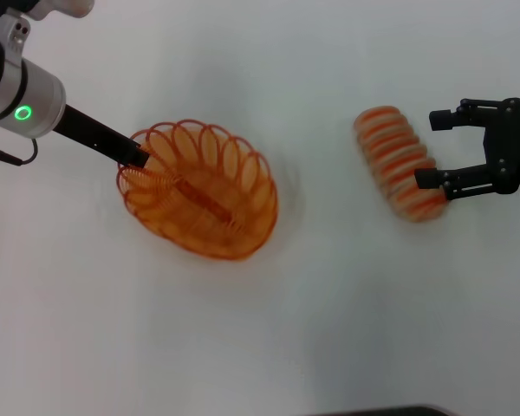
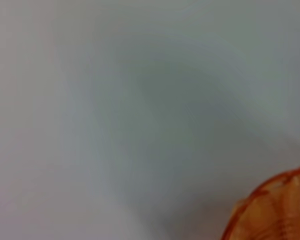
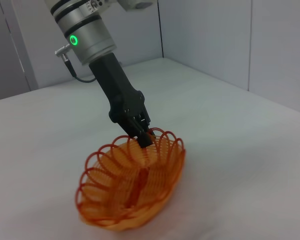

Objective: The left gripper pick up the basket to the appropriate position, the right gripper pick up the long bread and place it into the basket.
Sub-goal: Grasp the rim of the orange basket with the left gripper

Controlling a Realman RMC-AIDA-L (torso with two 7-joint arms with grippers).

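White table (image 1: 269, 347), long bread (image 1: 400, 162) near spread right gripper (image 1: 433, 149) fingers, seemingly untouched.

I count one basket (image 1: 199, 191), orange wire. One long bread (image 1: 400, 162), striped loaf. Two grippers on my feeds: one left gripper (image 1: 139, 156) on the green-ring arm, one right gripper (image 1: 433, 149) on the blue-ring arm. Each gripper has two fingers. One white table (image 1: 329, 329) under all of it. So on my screens: one container, one food item, two end effectors, one surface.
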